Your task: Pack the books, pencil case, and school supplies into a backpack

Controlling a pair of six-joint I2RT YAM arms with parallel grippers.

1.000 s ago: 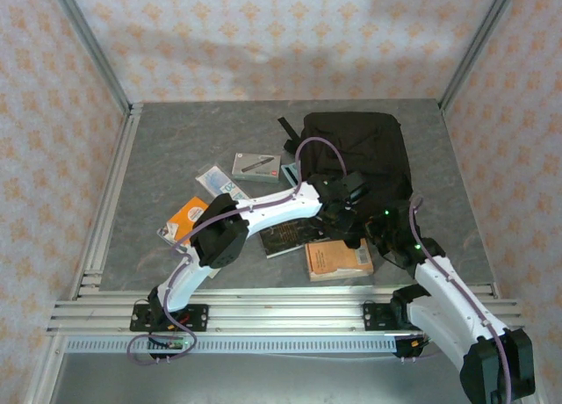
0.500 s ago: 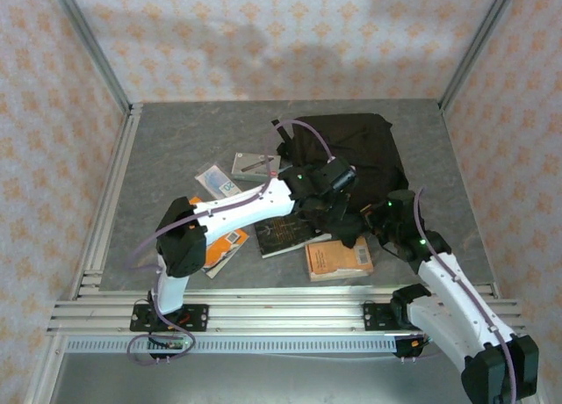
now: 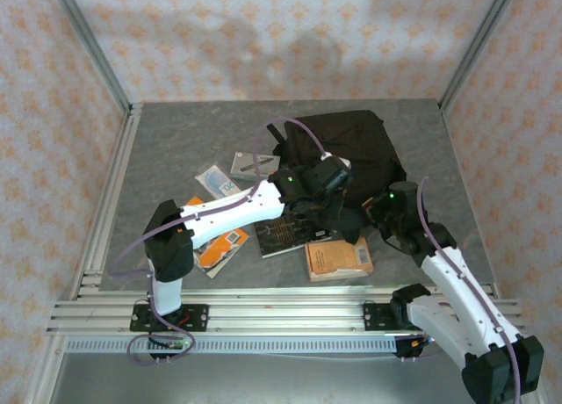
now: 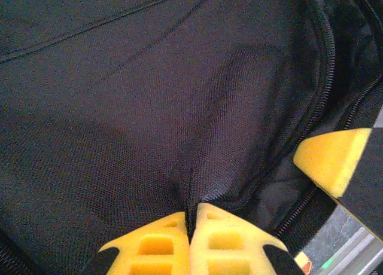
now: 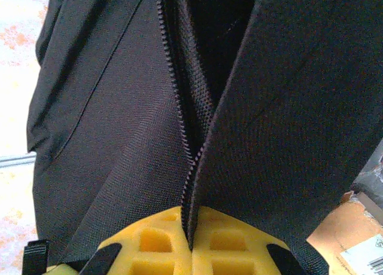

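Note:
The black backpack [image 3: 356, 145] lies at the back middle of the table, its near edge bunched up between both arms. My left gripper [image 4: 192, 222] is shut on a fold of the backpack's fabric [image 4: 149, 107], beside the zip. My right gripper [image 5: 191, 236] is shut on the backpack's zip edge [image 5: 197, 143], with the opening parted above it. In the top view the left gripper [image 3: 339, 212] and right gripper [image 3: 376, 221] sit close together at the bag's near rim. Books lie in front: a brown one [image 3: 338, 257], a black one [image 3: 285, 233] and an orange-and-white one [image 3: 215, 243].
A grey box showing a pen [image 3: 253, 164] and a blue-and-white packet [image 3: 217, 180] lie left of the backpack. One yellow fingertip [image 4: 329, 161] of the other gripper shows at the right of the left wrist view. The frame rail [image 3: 281, 314] runs along the near edge.
The left arm's elbow swung left and its gripper moved back with the fabric. The right gripper rose and moved back too. The backpack's near edge has been pulled up and the bag shifted.

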